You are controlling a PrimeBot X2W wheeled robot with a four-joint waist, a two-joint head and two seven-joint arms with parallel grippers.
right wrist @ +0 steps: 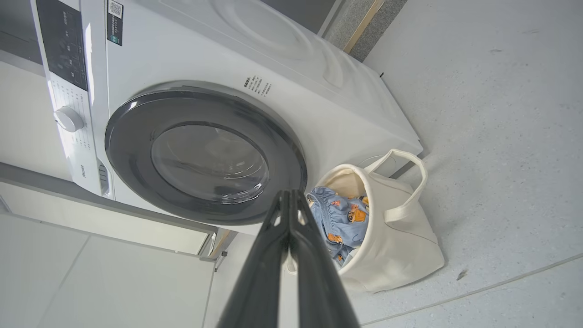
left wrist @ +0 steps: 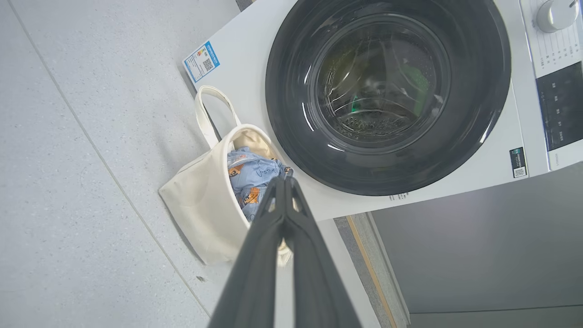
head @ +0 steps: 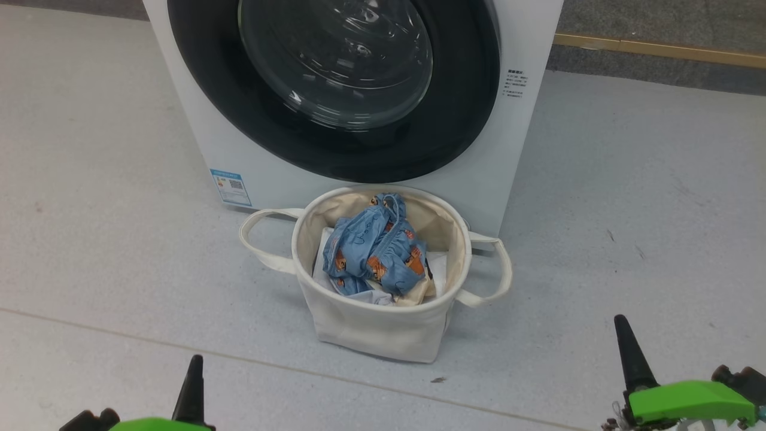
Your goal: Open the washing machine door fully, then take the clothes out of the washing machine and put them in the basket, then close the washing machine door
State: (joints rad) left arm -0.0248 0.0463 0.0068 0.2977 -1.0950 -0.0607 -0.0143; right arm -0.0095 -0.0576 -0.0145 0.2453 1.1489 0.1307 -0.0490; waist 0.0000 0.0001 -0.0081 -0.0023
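The white washing machine stands ahead with its black-rimmed round door flat against the front, glass bulging in the middle. Right before it sits the cream basket, and the blue clothes with orange figures lie inside on a white sheet. My left gripper is low at the bottom left, shut and empty. My right gripper is at the bottom right, shut and empty. Both wrist views show shut fingertips pointing toward the basket and the door.
Grey floor spreads on both sides of the machine and between my grippers and the basket. A wooden strip runs along the back right. The basket's loop handles stick out left and right.
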